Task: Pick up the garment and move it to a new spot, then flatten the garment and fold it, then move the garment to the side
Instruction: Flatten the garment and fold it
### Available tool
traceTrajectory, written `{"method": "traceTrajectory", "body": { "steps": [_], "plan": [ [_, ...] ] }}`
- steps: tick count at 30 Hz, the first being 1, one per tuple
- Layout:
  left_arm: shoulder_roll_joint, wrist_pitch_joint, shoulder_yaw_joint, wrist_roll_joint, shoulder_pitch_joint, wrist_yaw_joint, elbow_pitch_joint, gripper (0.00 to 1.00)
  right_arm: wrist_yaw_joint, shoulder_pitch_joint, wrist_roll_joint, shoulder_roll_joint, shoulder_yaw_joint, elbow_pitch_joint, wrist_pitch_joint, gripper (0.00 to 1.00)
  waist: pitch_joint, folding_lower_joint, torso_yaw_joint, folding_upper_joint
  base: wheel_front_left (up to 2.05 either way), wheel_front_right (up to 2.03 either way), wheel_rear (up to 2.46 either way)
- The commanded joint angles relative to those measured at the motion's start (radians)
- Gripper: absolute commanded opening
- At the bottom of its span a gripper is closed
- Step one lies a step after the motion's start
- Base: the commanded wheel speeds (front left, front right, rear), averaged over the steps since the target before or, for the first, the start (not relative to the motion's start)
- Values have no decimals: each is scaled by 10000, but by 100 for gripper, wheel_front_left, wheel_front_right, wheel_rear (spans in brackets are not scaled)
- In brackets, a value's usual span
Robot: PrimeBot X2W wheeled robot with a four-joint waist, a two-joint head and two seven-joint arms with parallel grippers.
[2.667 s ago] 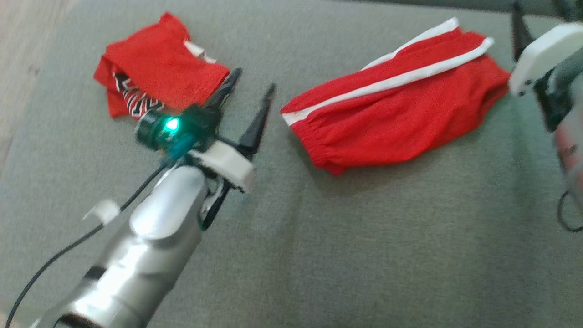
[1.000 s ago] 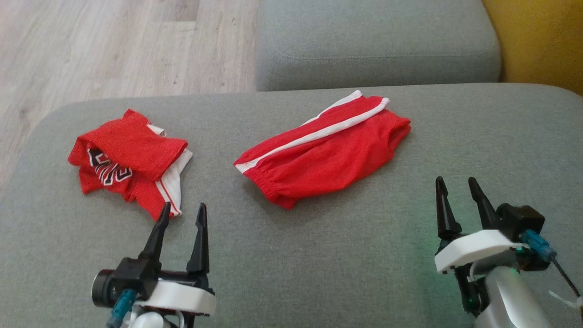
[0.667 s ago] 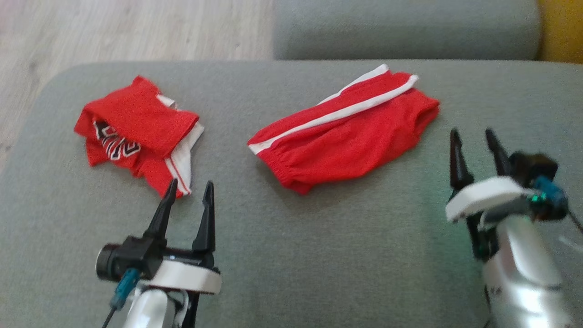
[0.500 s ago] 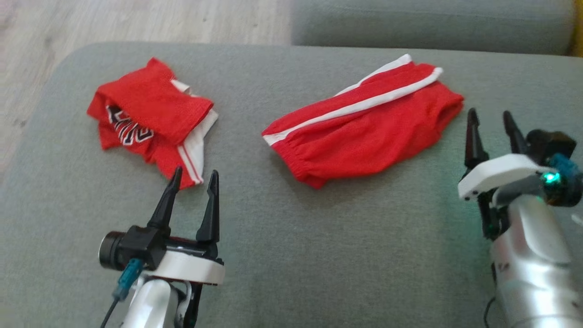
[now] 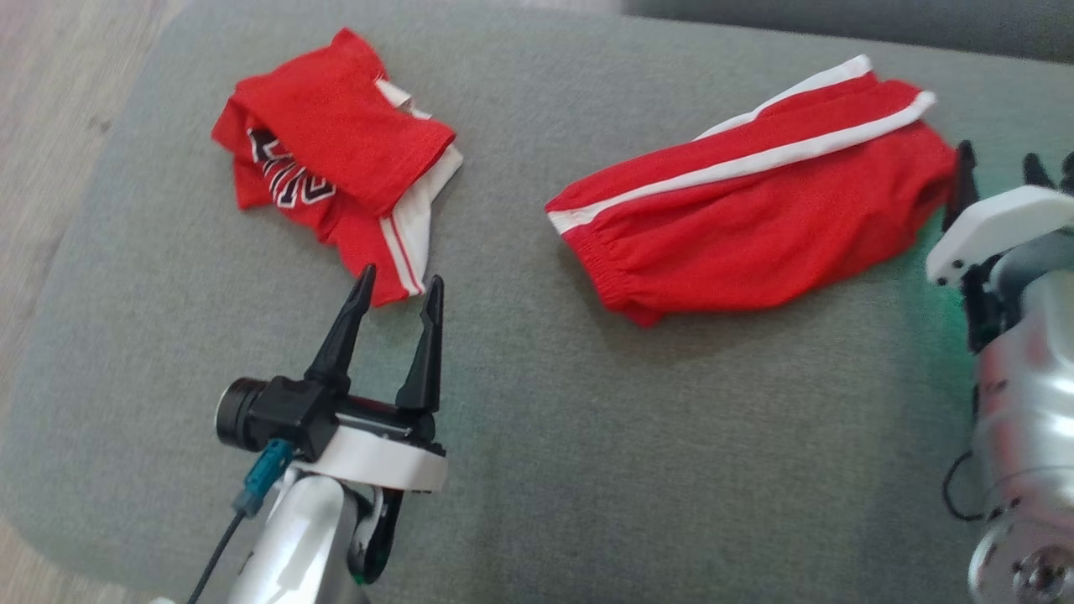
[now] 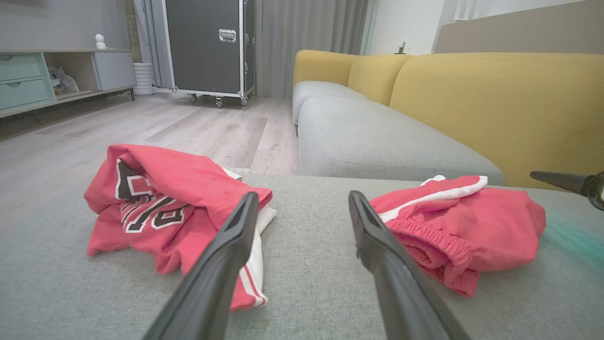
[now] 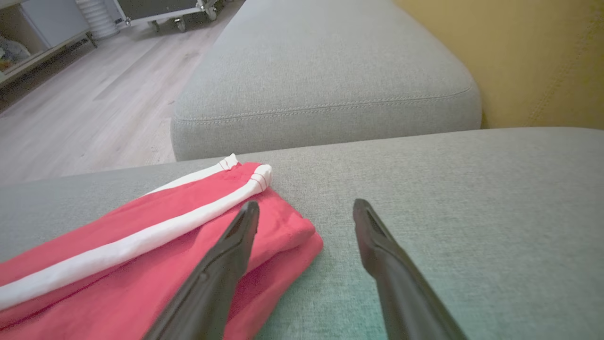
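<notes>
Right gripper [image 5: 998, 159] has neared the red shorts [image 5: 755, 226]; left gripper [image 5: 401, 277] faces the red jersey [image 5: 336, 143]: two garments, both jaws wide, empty.

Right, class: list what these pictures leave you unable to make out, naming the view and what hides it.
Jersey lettering, left wrist view: partly folded under its own red flap.
Right gripper, head view: partly cut off by the right edge.
Shorts, right wrist view: far end cut off by the left edge.

A home living room; grey-and-yellow sofa [image 6: 377, 137], wooden floor [image 6: 141, 127], sideboard [image 6: 28, 80], curtains [image 6: 306, 42].
</notes>
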Motion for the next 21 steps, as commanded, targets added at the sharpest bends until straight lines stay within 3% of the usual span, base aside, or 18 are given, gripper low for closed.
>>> {"method": "traceTrajectory", "body": {
  "steps": [1,13,14,15,17,21],
  "plan": [
    [41,-95,224,-63,-376,56,-297,100,33,-497,-146,-74,90,-168,58,100,264,-1,222,0,0,0,0],
    [40,-95,-359,-452,-816,242,-308,100,33,-1358,-1544,-531,-1282,1190,1251,100,845,-1,756,0,0,0,0],
    [40,-95,-360,-465,-826,261,-298,100,33,-1356,-1633,-523,-1307,1287,1313,93,840,-1,748,0,0,0,0],
    [40,-95,-358,-474,-832,281,-291,100,33,-1349,-1738,-514,-1297,1369,1348,48,830,-1,732,0,0,0,0],
    [40,-95,-350,-473,-837,310,-268,100,33,-1363,-1875,-490,-1295,1510,1329,0,800,-1,676,0,0,0,0],
    [40,-95,-287,-445,-813,338,-227,100,33,-1428,-1967,-438,-1306,1715,996,0,688,-1,494,0,0,0,0]
  ]
}}
